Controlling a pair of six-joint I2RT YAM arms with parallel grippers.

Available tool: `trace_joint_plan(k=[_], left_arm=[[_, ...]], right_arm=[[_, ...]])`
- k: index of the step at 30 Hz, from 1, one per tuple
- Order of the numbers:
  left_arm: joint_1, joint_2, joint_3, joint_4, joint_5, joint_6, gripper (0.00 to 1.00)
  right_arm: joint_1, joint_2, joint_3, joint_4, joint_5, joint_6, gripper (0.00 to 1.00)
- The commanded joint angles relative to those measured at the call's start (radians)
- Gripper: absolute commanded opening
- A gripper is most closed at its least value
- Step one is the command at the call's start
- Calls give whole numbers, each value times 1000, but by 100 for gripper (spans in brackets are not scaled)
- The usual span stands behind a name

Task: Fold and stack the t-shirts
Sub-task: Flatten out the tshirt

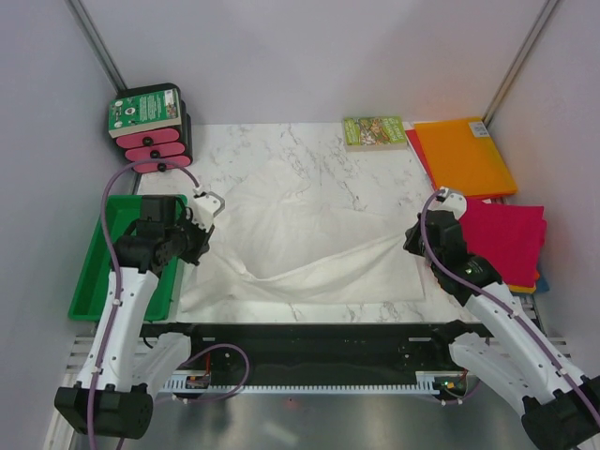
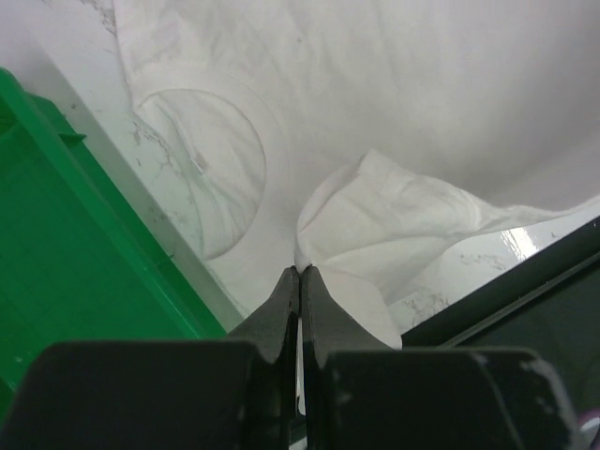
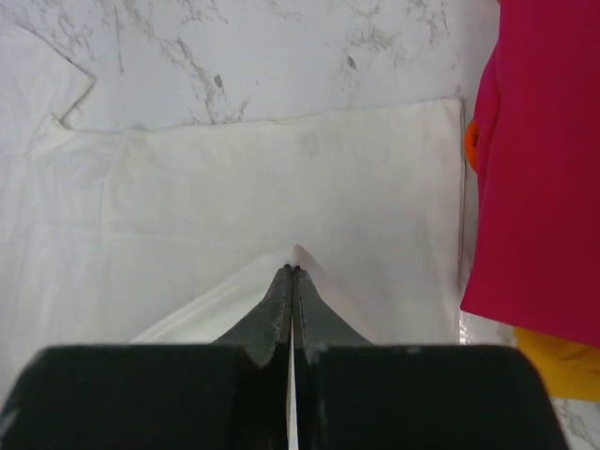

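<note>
L gripper (image 2: 299,274) and R gripper (image 3: 293,272) each clamped on white shirt (image 1: 300,234) (wrinkly), spread by table (image 1: 281,150) near edge.

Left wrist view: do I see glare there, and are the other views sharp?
Left wrist view: yes, a glare patch on the glossy table beside the white t-shirt; right wrist view: even light, cloth sharp, the right gripper blurred near the lens; top view: sharp, soft shadows.
</note>
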Motion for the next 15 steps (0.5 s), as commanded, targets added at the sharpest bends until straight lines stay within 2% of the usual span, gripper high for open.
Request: trace_joint_plan(k=[1, 5, 8, 9, 11, 12, 13, 14, 15], left_arm=[[1, -56, -39, -102, 34, 77, 2], [3, -98, -44, -139, 50, 70, 2], [1, -130, 31, -93, 33, 16, 2], [3, -119, 73, -73, 31, -17, 2], [3, -61, 259, -9, -19, -68, 2], [3, 33, 342, 8, -42, -87, 2], [3, 86, 533, 27, -55, -99, 2], [3, 135, 636, 30, -64, -123, 2], [3, 248, 745, 32, -68, -140, 2]], right_arm=[[8, -52, -57, -50, -11, 49, 0], [8, -81, -67, -80, -18, 52, 0], [10, -81, 7, -83, 18, -10, 0], [8, -43, 106, -83, 72, -41, 0], [10, 79, 253, -91, 103, -134, 0], [10, 129, 435, -100, 113, -155, 0], [8, 176, 529, -108, 112, -173, 0], [10, 266, 623, -119, 106, -188, 0], [10, 307, 804, -125, 98, -205, 0]])
